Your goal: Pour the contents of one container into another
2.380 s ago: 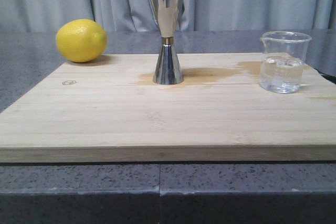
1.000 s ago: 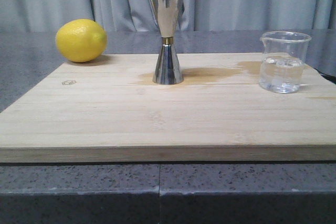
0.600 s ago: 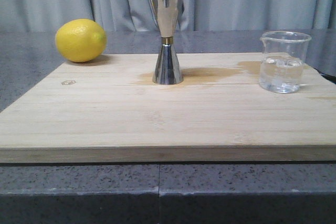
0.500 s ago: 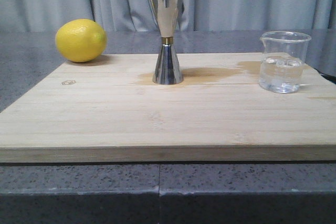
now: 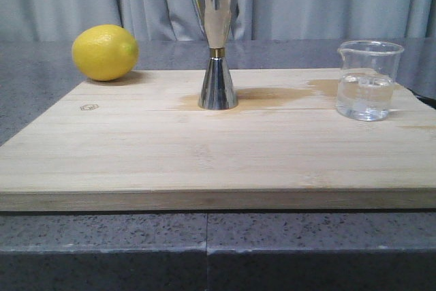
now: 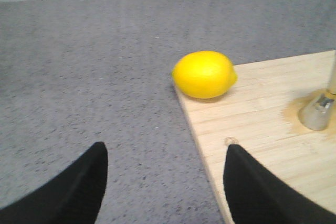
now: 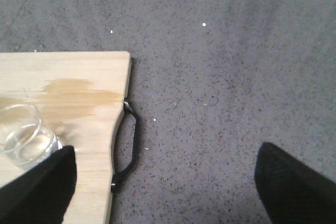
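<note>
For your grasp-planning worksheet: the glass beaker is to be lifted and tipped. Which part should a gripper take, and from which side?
Probably the straight wall of the glass beaker, above the water line and below the flared rim. Come in level from the right with the right gripper, which is open and on that side. The beaker stands upright near the cutting board's right edge, its lip toward the jigger.
</note>
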Available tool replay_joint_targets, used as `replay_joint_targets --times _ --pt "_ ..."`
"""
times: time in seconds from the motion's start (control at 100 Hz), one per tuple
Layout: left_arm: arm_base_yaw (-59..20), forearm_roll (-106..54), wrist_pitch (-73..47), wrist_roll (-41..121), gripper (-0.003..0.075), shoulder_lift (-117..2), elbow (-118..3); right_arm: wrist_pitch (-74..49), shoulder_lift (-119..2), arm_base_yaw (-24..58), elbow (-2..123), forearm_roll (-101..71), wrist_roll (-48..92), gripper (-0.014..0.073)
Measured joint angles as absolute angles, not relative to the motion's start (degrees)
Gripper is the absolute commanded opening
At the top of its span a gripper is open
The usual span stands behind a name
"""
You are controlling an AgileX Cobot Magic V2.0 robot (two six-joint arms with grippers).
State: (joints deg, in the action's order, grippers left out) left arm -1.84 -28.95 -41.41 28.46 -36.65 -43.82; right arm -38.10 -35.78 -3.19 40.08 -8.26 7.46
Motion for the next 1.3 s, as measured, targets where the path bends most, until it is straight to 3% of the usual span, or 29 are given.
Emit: replay_joint_targets --times 0.62,0.95,1.3 --pt "-1.8 -74.4 -49.5 83.3 0.0433 -61.5 -44.0 -39.1 -37.2 -3.2 40.3 -8.3 7.7 0.0628" --pt "-1.8 -87.7 -59.4 104.7 0.0433 -74.2 -44.1 -39.1 -37.2 -3.2 40.3 -8.3 7.8 0.0628" --pt "-1.8 -94.3 -66.4 116.9 0.0433 -84.6 -44.1 -39.1 -37.2 -3.2 40.3 -8.3 7.8 0.0628"
